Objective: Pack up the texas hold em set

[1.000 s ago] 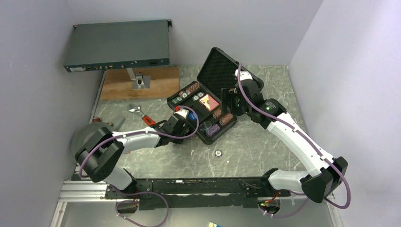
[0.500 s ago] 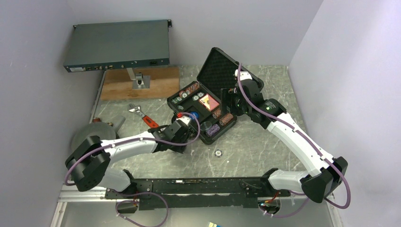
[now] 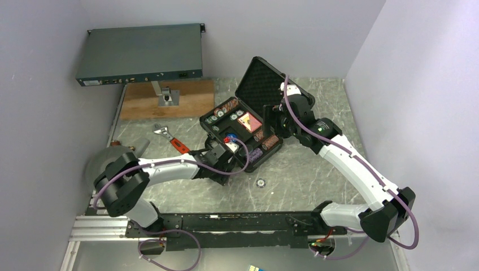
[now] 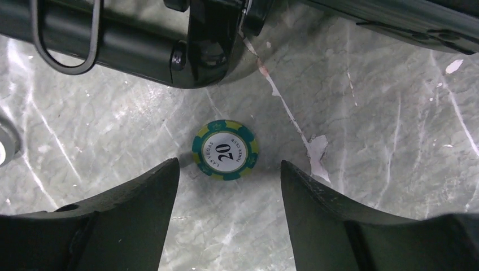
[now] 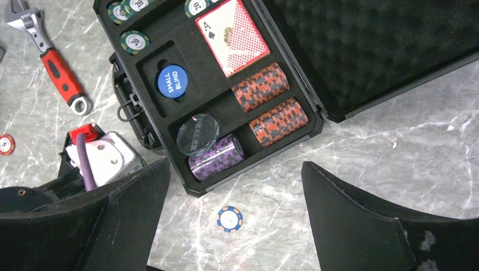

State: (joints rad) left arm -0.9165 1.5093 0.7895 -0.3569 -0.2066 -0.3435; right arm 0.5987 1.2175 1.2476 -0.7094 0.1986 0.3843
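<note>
Low over the grey marbled tabletop (image 4: 367, 141), the left gripper (image 4: 229, 165) is spread wide, with a flat green-and-yellow poker chip marked 20 (image 4: 225, 149) between its fingers. Beyond, the black foam-lined hard case (image 5: 367, 45) lies open, stacked chips (image 5: 261, 86) and a red card deck (image 5: 233, 35) inside. The right gripper (image 5: 235, 169) gapes above its near corner.

Red-handled wrench (image 5: 57, 71), grey rack box (image 3: 140, 54), wooden board (image 3: 195, 99)

Grey marble table (image 3: 299, 164), pale lavender walls (image 3: 406, 84).
</note>
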